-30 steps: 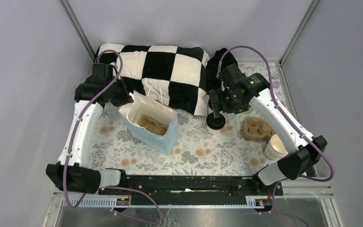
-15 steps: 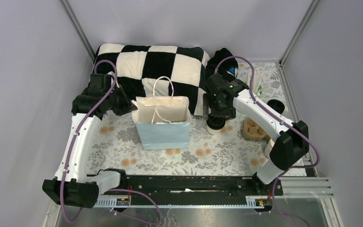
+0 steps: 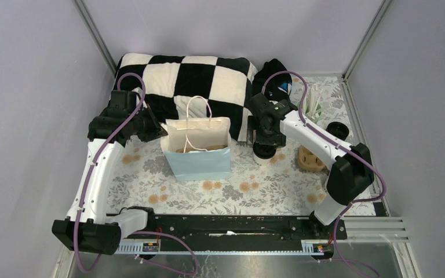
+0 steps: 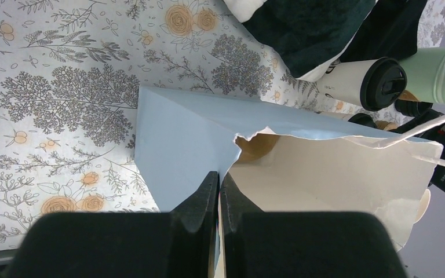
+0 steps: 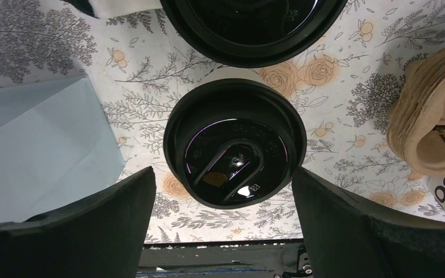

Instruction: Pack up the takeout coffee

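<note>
Left gripper pinched tight; right gripper wide.

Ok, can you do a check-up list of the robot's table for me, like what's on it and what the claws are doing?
Surface: floral tablecloth, no spills seen.
Job's things: lidded coffee cup stands upright on the cloth, right of the blue paper bag; the bag is upright with its mouth open and something brown inside.
Clutter: pulp cup carrier, mint-green cup of white sticks, checkered blanket at the back.
Grippers: left gripper shut on the bag's rim; right gripper open, a finger on either side of the cup.
Cables: purple cables loop along both arms.
Surroundings: grey walls, metal frame.
</note>
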Tool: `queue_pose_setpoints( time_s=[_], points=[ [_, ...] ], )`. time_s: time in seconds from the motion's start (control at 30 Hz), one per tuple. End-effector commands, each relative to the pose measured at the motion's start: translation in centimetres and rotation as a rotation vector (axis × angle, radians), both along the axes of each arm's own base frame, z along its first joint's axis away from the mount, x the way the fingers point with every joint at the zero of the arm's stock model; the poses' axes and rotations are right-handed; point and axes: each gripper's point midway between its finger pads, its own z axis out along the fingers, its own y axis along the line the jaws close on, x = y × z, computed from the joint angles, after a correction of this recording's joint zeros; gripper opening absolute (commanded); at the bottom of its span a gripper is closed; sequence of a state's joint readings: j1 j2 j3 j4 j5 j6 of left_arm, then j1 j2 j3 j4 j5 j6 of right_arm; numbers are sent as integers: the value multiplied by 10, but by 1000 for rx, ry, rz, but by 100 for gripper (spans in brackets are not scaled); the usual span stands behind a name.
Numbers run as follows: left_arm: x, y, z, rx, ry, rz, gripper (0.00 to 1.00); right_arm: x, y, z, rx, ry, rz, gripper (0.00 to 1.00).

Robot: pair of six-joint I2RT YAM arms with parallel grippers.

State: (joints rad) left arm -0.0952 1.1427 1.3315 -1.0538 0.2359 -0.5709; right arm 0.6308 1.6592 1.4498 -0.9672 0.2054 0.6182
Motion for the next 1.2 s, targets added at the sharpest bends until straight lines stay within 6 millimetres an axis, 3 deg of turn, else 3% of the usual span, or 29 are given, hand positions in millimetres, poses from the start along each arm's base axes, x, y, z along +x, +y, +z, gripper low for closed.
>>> queue_pose_setpoints(
  time_s=[0.0, 0.23, 0.57, 0.77, 1.17],
  points=[
    [6, -1, 14, 12, -60, -31, 6, 4, -3, -4, -40, -30, -42, 93],
    [7, 0, 15, 22, -68, -35, 7, 6, -11, -3, -91, -56, -52, 84],
    [7, 1, 16, 29, -71, -37, 7, 7, -11, -11, -110, -51, -43, 85],
    [7, 2, 16, 33, -75, -35, 9, 6, -12, -14, -121, -44, -37, 79],
    [6, 3, 16, 38, -73, -37, 11, 2, -12, -22, -124, -32, -32, 83]
  ],
)
